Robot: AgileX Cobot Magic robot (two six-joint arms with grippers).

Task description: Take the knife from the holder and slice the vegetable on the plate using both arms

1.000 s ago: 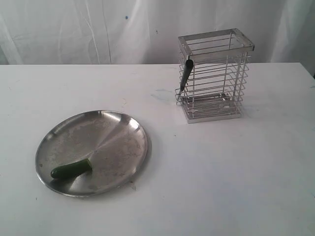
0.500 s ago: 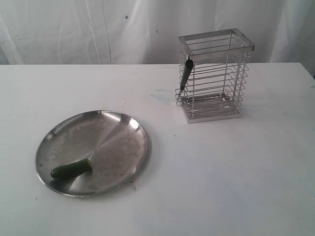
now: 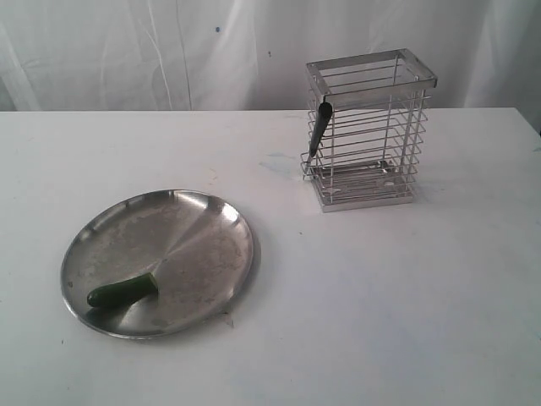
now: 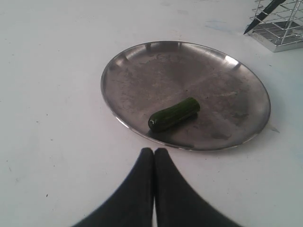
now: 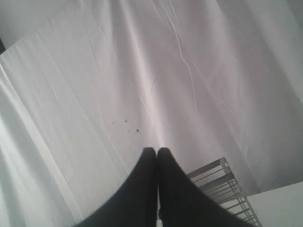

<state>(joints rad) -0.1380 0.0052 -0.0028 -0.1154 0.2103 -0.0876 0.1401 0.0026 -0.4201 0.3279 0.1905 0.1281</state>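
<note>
White desk [image 3: 380, 296] laid out, and neither arm shows in the exterior view. The plate [image 3: 203, 222] sits toward seven o'clock of the scene, round, scuffed steel, flat on the desk. On it lies the vegetable [image 3: 122, 293], dark green, resting near the plate's rim at about seven o'clock of the dish, its pale cut end turned toward the plate's centre. Up at one o'clock of the scene stands the holder [image 3: 372, 127], a tall wire basket, upright, well apart from the plate. The knife [image 3: 319, 127] is at the holder's nine o'clock side, black handle up near the top rim, tilted, its dark blade running down through the wires with the tip poking out low on that side.

Over to the left wrist view: the left pincer [image 4: 154, 151] has its two black fingers pressed together, holding nothing, hovering over bare desk just beside the plate's rim [image 4: 142, 135], the vegetable [image 4: 173, 114] near it. A corner of the holder [image 4: 279, 26] and the knife tip [image 4: 251, 29] show at the frame edge.

Right wrist view: the right pincer [image 5: 157, 150] is also closed tight, empty, aimed at the white backdrop cloth [image 5: 118, 71], with the holder's top rim [image 5: 208, 171] just beside its fingers.
</note>
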